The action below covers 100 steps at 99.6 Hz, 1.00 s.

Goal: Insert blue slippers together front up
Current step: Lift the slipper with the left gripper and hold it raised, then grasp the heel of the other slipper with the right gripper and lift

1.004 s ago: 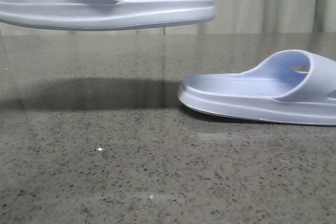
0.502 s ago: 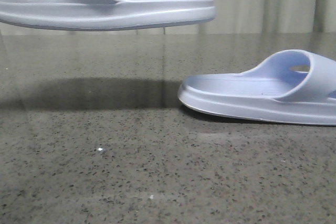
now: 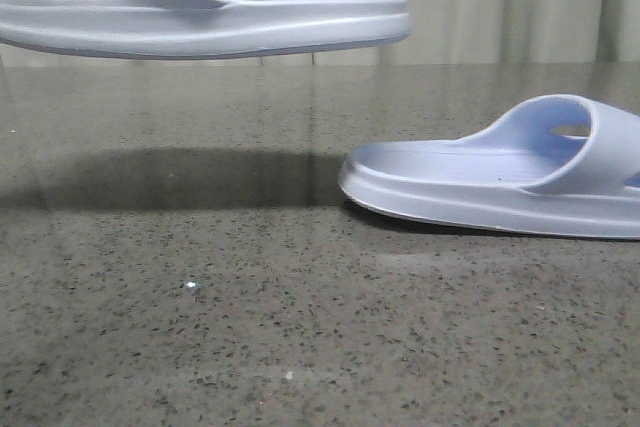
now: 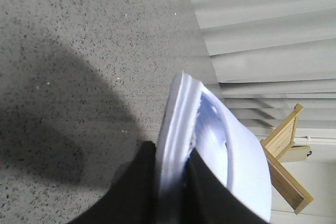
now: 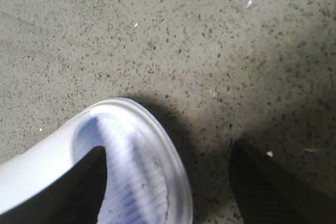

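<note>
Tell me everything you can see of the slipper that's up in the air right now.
The raised slipper is very pale blue, smooth moulded foam, with a thick sole, a wide strap with a triangular side hole and a ribbed footbed. It hangs roughly level, clear of the speckled table, its shadow below it. In the left wrist view the left gripper is shut on its edge, one dark finger on each side. It does not touch the other slipper lying on the table.
</note>
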Tool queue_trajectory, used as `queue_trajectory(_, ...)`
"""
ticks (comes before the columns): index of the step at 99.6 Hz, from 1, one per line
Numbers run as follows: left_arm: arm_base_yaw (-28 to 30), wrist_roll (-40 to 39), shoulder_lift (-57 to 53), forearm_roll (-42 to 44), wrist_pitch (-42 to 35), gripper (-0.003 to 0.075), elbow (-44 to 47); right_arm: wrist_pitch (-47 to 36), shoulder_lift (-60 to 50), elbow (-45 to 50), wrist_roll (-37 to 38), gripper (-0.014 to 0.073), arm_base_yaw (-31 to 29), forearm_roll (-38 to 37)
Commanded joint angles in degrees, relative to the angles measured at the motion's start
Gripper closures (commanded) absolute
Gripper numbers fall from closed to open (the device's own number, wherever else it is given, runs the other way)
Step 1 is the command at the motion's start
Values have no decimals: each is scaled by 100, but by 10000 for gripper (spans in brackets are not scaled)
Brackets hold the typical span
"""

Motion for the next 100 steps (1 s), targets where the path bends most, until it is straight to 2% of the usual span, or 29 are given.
queue_trajectory(1,39,-34,-107,-397,199,704,-137,19,38,-119,-58,161,38,51)
queue_trajectory(32,39,-34,-107,-397,199,704,-137,-107,38,-119,-104,174,397,72)
queue_trajectory(67,39,-34,-107,-397,199,704,-137,-199,38,-119,-115,469,397,72)
queue_trajectory(84,39,-34,-107,-397,199,704,-137,-416,38,-119,-124,700,397,72)
queue_trajectory(100,39,-34,-107,-397,199,704,-137,-737,-37,-154,-124,701,402,72)
